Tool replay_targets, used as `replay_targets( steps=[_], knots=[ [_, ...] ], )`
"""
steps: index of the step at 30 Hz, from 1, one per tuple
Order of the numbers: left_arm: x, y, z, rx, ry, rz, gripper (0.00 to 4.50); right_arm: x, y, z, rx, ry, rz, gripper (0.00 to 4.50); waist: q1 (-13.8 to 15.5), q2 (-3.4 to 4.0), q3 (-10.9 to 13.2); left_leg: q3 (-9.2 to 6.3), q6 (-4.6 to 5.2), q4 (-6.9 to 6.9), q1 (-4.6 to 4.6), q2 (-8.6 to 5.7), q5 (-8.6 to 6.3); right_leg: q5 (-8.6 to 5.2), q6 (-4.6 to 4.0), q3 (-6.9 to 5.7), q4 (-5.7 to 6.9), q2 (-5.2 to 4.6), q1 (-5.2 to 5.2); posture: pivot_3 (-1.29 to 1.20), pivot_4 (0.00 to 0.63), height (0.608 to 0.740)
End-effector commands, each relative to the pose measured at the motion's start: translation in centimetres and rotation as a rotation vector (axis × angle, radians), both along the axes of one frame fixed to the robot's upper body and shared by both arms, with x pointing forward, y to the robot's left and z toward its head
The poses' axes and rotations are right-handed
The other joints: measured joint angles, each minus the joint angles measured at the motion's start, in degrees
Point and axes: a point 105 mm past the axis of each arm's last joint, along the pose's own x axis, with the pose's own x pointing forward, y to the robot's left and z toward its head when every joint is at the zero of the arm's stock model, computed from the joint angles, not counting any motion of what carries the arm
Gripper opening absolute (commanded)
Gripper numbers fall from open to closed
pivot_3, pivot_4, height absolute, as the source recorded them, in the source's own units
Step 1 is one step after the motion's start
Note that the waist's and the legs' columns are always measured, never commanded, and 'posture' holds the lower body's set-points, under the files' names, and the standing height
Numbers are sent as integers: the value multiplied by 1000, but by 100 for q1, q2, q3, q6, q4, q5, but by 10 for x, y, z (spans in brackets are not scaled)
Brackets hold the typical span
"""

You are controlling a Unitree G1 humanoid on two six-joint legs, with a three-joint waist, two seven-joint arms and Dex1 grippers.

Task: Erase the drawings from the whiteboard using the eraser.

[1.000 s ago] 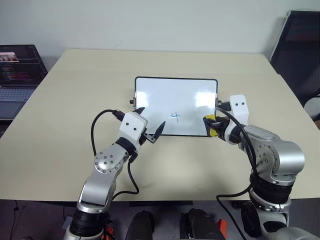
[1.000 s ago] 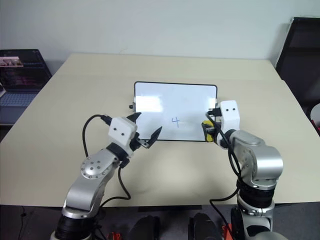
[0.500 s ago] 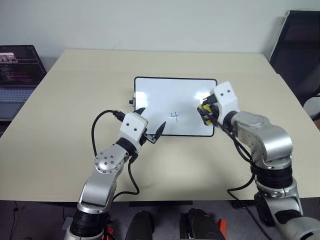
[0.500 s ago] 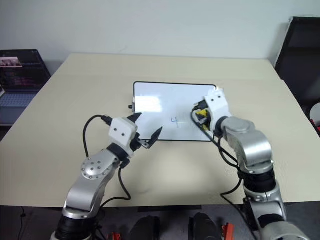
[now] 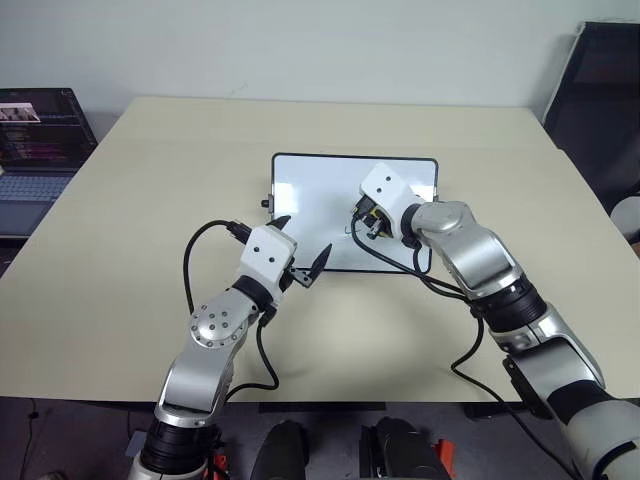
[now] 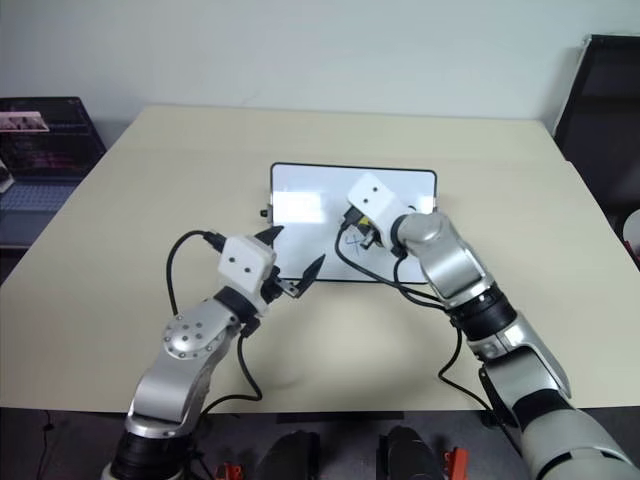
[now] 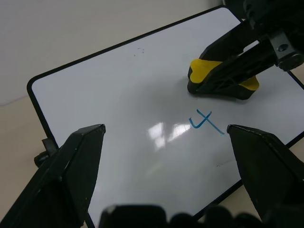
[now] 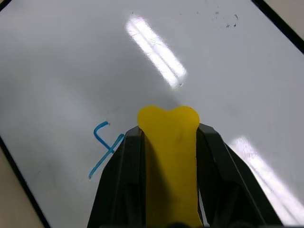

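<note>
**Eraser swings in beside the last digit**

Sweeping in from the board's right edge, the right tool (image 5: 366, 222), clamped on the eraser (image 7: 223, 80), now sits just beside the blue "4" (image 7: 206, 121). Left tool (image 5: 298, 248) hangs spread apart at the whiteboard (image 5: 310, 195)'s near edge on the table (image 5: 150, 200). Wipe looks imminent.

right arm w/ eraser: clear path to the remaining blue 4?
Probably yes. The right gripper, shut on the eraser, sits on the whiteboard right beside the blue 4, nothing between them. The left gripper hangs open at the board's near edge.

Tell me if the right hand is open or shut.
Shut on the eraser: the right hand has its black fingers pressed against both yellow sides, over the whiteboard.
</note>
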Motion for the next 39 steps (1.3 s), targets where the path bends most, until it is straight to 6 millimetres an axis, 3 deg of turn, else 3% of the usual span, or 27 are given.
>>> replay_targets(
  steps=[1, 7, 18, 24, 29, 39],
  knots=[
    [-5, 0, 14, -2, -63, -1, 4500, 6, 9, 20, 2, -76, 35, 1103, 2, 0, 0, 0, 0, 0, 1, 0, 0, 0, 0, 0, 1, 0, 0, 0, 150, 740],
    [-4, 5, 14, 2, -67, 18, 4500, 11, 7, 9, 19, -36, 23, 1103, -1, 1, 0, -1, 0, 2, 3, 2, 0, 1, -1, 0, 6, 0, 1, 0, 150, 740],
    [-6, 9, 20, 11, -77, 47, 4500, 3, 17, -43, 43, 111, 10, 1103, -18, 1, -6, -2, -1, 8, 30, 4, 1, 5, -7, -2, 12, 1, 25, 0, 150, 740],
    [-7, 11, 23, 11, -81, 62, 4500, -2, 11, -76, 11, 169, -9, 1103, -44, 0, -8, -2, 0, 4, 117, 5, 2, 4, -9, -2, 2, 3, 115, 0, 150, 740],
    [-7, 13, 23, 10, -80, 66, 4500, -4, 7, -85, 12, 184, -20, 1103, -45, 1, -15, -2, 11, 8, 123, 5, 15, 5, -5, 0, 5, 6, 117, 0, 150, 740],
    [-4, 13, 24, 14, -82, 62, 4500, -8, 6, -85, 25, 199, -16, 1103, -42, 1, -16, -2, 16, 8, 123, 6, 25, 10, 7, 3, 4, 6, 114, 0, 150, 740]
  ],
)
